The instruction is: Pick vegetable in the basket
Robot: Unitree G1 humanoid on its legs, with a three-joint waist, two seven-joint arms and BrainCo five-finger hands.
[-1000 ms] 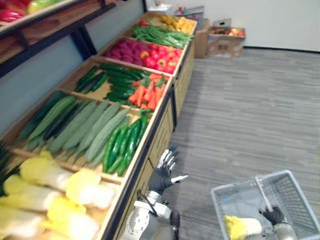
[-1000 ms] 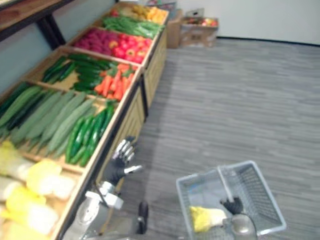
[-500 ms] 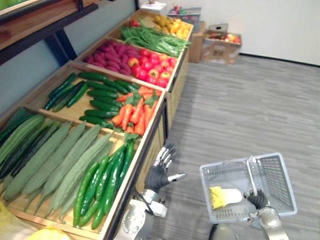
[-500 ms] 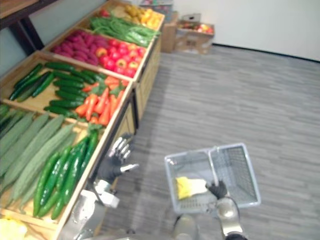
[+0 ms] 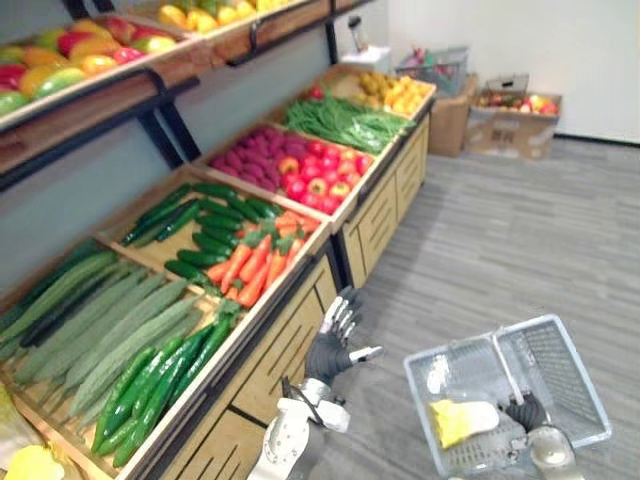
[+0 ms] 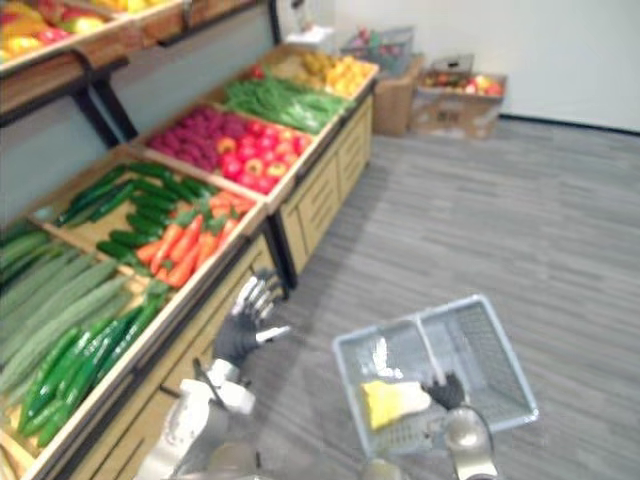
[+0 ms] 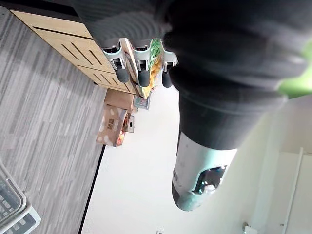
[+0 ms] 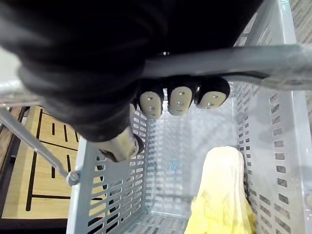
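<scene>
My right hand [image 5: 526, 412] is shut on the handle [image 8: 229, 61] of a grey plastic basket [image 5: 565, 395] that hangs over the floor at the lower right. A yellow-white cabbage [image 5: 462, 420] lies in the basket's near end, also seen as the cabbage [image 8: 222, 195] in the right wrist view. My left hand [image 5: 332, 345] is open with straight fingers [image 7: 139, 66], held in the air beside the wooden produce stand [image 5: 290, 335]. It holds nothing. On the stand lie green peppers [image 5: 160, 380], long ridged gourds [image 5: 110, 325], cucumbers [image 5: 205, 215] and carrots [image 5: 250, 265].
Farther along the stand are red apples and purple produce [image 5: 290, 165], green beans [image 5: 345, 120] and yellow fruit [image 5: 390, 92]. An upper shelf [image 5: 110, 70] holds fruit. Cardboard boxes [image 5: 505, 120] stand by the far wall. Grey plank floor [image 5: 500, 240] lies open to the right.
The whole view has shifted along the stand: the cabbages have slid out at the lower left and the upper shelf has come in. Both hands have moved and turned, their fingers set as before.
</scene>
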